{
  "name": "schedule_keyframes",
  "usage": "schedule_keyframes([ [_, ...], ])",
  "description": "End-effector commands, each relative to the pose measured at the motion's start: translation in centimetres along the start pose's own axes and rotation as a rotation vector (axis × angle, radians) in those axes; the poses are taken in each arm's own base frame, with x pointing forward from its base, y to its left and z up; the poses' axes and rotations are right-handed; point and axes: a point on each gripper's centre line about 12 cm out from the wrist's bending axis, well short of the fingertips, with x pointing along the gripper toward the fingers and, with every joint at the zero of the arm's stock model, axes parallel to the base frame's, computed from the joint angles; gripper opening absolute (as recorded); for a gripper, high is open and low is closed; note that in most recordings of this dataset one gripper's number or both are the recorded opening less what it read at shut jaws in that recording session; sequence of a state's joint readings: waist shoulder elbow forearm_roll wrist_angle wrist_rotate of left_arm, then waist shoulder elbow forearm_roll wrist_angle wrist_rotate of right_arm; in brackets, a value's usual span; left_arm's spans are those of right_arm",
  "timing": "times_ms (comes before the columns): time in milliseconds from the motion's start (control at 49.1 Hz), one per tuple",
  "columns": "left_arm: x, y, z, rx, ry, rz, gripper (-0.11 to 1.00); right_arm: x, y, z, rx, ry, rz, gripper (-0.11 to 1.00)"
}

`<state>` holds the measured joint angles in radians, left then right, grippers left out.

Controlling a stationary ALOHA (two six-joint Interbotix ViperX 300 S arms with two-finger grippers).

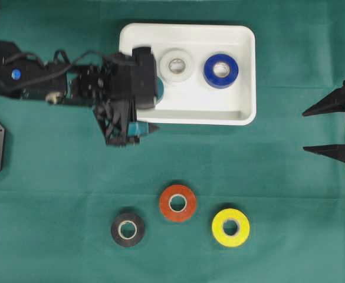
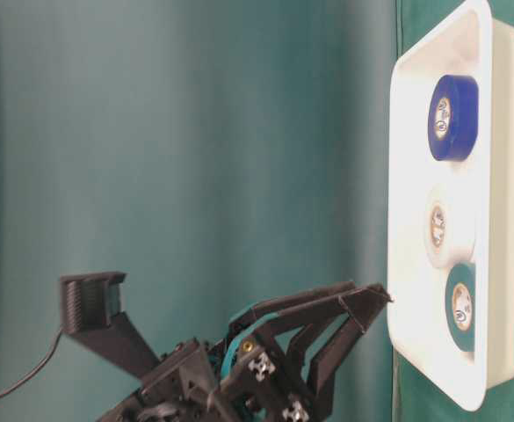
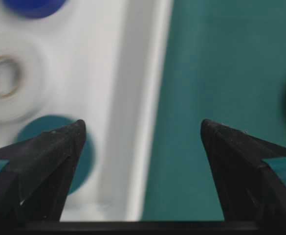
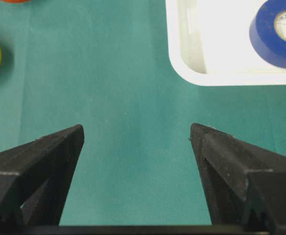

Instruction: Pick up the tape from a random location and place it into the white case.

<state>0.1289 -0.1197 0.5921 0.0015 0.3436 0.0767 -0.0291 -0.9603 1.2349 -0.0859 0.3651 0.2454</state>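
vinyl-smooth, light and stiff, the red tape roll (image 1: pixel 177 203) on the green cloth (image 1: pixel 278 177) is best pinched across its rim; left gripper (image 3: pixel 143 129) and right gripper (image 4: pixel 137 132) are held wide, empty.

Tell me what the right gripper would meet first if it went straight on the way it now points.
Nothing close: the right gripper, open and empty, points over bare green cloth. The white case lies off to one side.

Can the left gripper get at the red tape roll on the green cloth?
Probably yes: the left gripper is open and empty, and the red tape roll lies apart from its neighbours with bare cloth between them.
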Motion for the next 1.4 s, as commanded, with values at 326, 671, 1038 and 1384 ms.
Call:
schedule_keyframes([
  [326,-3.4,-0.9,-0.5,-0.008,-0.180,-0.008,0.93,-0.5,0.3,1.8,0.005,-0.048,0.009,0.83],
  [671,-7.3,-1.3,-3.5,-0.037,-0.378,-0.011,0.92,-1.4,0.7,4.3,0.001,-0.133,0.025,0.83],
  [1038,-11.4,-1.7,-5.9,-0.031,-0.506,-0.017,0.92,-1.9,1.2,6.9,-0.027,-0.294,0.055,0.83],
  [1384,-12.9,-2.6,-8.0,-0.006,-0.546,-0.046,0.92,-1.9,1.3,7.4,-0.027,-0.303,0.057,0.83],
])
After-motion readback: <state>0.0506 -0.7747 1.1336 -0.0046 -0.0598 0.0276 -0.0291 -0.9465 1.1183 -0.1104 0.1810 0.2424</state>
